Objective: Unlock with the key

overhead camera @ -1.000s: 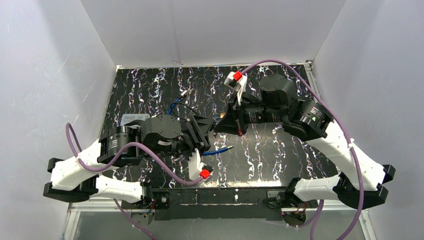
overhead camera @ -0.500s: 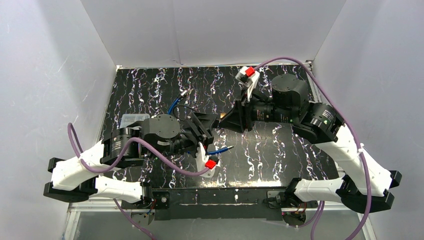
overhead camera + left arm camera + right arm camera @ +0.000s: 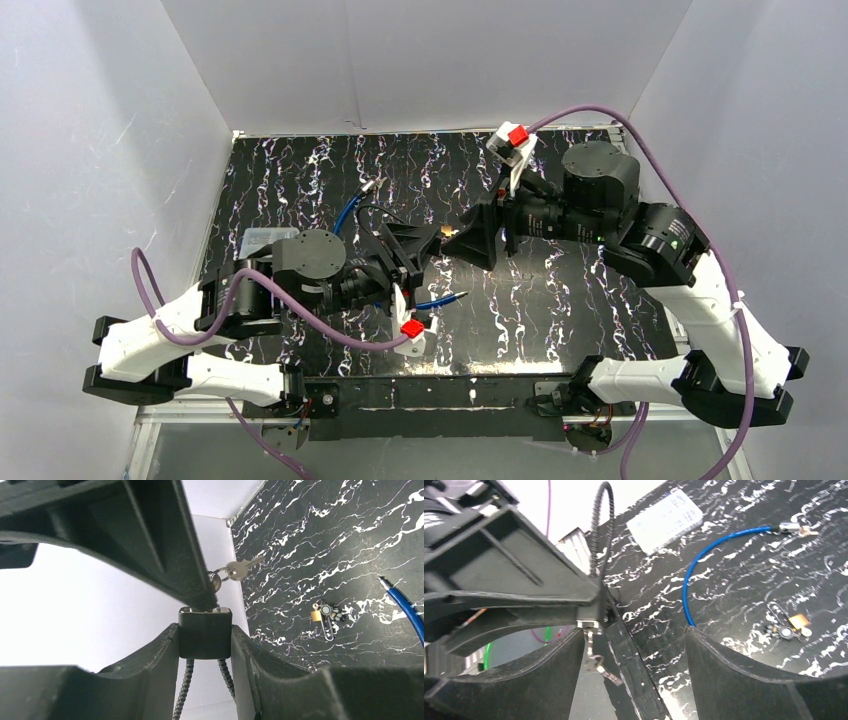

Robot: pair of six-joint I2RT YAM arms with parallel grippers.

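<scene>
My left gripper (image 3: 205, 630) is shut on the black padlock (image 3: 205, 639), and the lock's ribbed cable shackle (image 3: 183, 690) hangs down behind the fingers. A key (image 3: 588, 642) sticks in the lock's underside (image 3: 589, 624), with a second key (image 3: 243, 569) dangling from its ring. My right gripper (image 3: 634, 635) stands wide open around the key, whose head lies close to one finger but is not pinched. In the top view both grippers meet above mid-table, the left gripper (image 3: 410, 247) facing the right gripper (image 3: 470, 243).
A blue cable (image 3: 704, 565) curves over the black marbled table (image 3: 560, 300), and its pen-like tip (image 3: 448, 298) lies just under the left gripper. A clear plastic box (image 3: 665, 514) sits at the left. A brass padlock with small bits (image 3: 325, 616) lies nearby.
My right gripper went from shut to wide open, let go of the key and drew back to the right. The left gripper kept hold of the padlock.
</scene>
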